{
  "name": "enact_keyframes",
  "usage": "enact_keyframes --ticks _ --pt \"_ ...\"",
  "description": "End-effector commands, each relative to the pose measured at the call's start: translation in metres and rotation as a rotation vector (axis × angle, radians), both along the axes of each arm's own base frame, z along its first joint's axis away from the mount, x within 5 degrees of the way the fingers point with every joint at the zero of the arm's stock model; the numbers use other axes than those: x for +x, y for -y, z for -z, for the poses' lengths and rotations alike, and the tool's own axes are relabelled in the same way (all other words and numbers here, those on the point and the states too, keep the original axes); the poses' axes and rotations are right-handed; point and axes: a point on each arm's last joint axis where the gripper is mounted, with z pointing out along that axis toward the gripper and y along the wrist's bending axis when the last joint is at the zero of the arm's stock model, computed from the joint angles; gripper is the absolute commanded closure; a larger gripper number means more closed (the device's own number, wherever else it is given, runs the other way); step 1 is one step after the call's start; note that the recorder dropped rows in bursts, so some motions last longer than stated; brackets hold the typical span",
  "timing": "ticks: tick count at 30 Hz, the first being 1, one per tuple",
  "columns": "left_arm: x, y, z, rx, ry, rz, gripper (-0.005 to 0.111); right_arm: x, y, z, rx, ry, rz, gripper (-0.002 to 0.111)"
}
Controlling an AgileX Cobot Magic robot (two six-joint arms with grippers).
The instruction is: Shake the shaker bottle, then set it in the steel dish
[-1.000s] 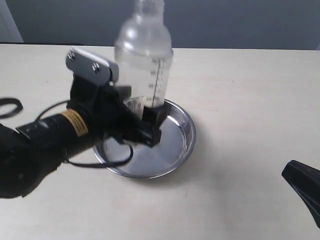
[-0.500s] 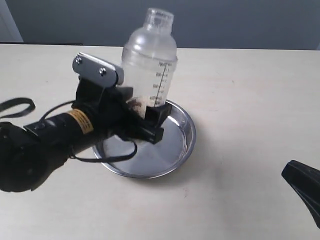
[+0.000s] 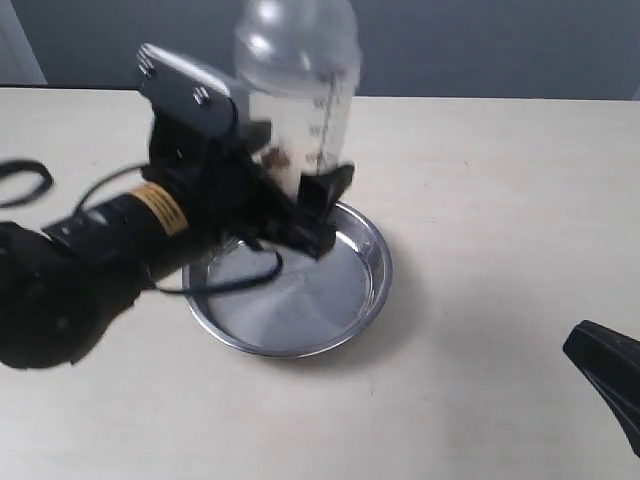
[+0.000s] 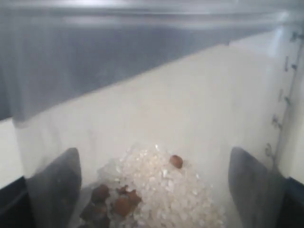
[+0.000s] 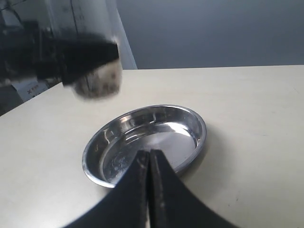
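The left gripper [image 3: 296, 172] is clamped on the shaker bottle [image 3: 300, 85], its two black fingers [image 3: 328, 190] pressed against opposite sides of the clear wall low on the body. In the left wrist view the finger pads [image 4: 53, 190] show as dark shapes on either side of the plastic, and between them a heap of white grains [image 4: 161, 190] with a few brown bits [image 4: 124, 204] lies in the bottle's base, beside the printed measuring scale [image 4: 280, 118]. The bottle stands roughly upright and is held in the air; the exterior view shows it blurred, with its domed top cut off by the upper edge of the picture. In the right wrist view its base hangs clear above the steel dish [image 5: 202, 130], not touching it. The dish rests flat on the cream table [image 3: 500, 180], about mid-table and a little toward the left edge, partly under the left arm [image 3: 90, 270], which reaches in from the left edge with a yellow label around its wrist. A black cable [image 3: 22, 175] loops near that left edge. The right gripper [image 5: 148, 159] has its jaws pressed together and sits well above the table near the right edge, well apart from the dish and pointing toward it.
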Motion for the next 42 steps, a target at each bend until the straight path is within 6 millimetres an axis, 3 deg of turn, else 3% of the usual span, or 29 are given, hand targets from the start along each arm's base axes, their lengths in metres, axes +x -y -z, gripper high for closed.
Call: enact_keyframes --ticks 1,2,4,6,8,10,14,16,19,23,24,26,27,30,31,35,39,42 --pt "0.005 -0.003 -0.002 -0.100 0.205 -0.068 0.107 0.000 0.001 0.000 0.002 0.006 0.007 0.109" --pt "0.009 -0.005 -0.027 -0.129 0.248 -0.061 0.107 0.000 0.001 0.000 0.002 0.006 0.007 0.109" --pt "0.011 -0.001 -0.039 -0.090 0.185 -0.017 0.107 0.000 0.001 0.000 0.002 0.006 0.007 0.109" --pt "0.009 0.002 -0.017 -0.001 0.039 0.012 0.107 0.000 0.001 0.000 0.002 0.006 0.007 0.109" --pt "0.004 0.000 0.029 0.041 -0.080 0.004 0.107 0.000 0.001 0.000 0.002 0.006 0.007 0.109" --pt "0.002 -0.003 0.052 0.022 -0.058 -0.010 0.107 0.000 0.001 0.000 0.002 0.006 0.007 0.109" --pt "0.005 -0.001 0.022 -0.081 0.085 -0.011 0.107 0.000 0.001 0.000 0.002 0.006 0.007 0.109" --pt "0.006 0.002 0.014 -0.068 0.056 0.002 0.107 0.000 0.001 0.000 0.002 0.006 0.007 0.109" --pt "0.007 -0.005 0.026 -0.132 -0.046 -0.083 0.107 0.000 0.001 0.000 0.002 0.006 0.007 0.109" --pt "0.003 -0.031 0.030 -0.380 -0.030 -0.310 0.107 0.000 0.001 0.000 0.002 0.006 0.007 0.109" --pt "-0.001 -0.026 0.030 -0.399 -0.038 -0.232 0.107 0.000 0.001 0.000 0.002 0.006 0.007 0.109" --pt "-0.013 0.002 0.029 -0.207 0.046 0.123 0.107 0.000 0.000 0.000 0.002 0.006 0.006 0.109" --pt "-0.010 0.003 0.034 -0.089 0.037 0.123 0.107 0.000 0.001 0.000 0.002 0.007 0.009 0.109" --pt "0.011 -0.029 0.045 -0.091 -0.133 -0.352 0.107 0.000 0.001 0.000 0.002 0.007 0.009 0.109" --pt "0.012 -0.032 0.046 -0.080 -0.138 -0.392 0.107 0.000 0.001 0.000 0.002 0.007 0.009 0.109" --pt "-0.005 0.010 0.040 0.018 -0.005 0.155 0.107 0.000 0.001 0.000 0.002 0.007 0.009 0.109" --pt "0.010 -0.003 0.045 -0.115 -0.089 -0.102 0.107 0.000 0.001 0.000 0.002 0.007 0.008 0.109" --pt "0.004 0.007 0.045 -0.097 -0.075 0.035 0.107 0.000 0.001 0.000 0.002 0.007 0.008 0.109"
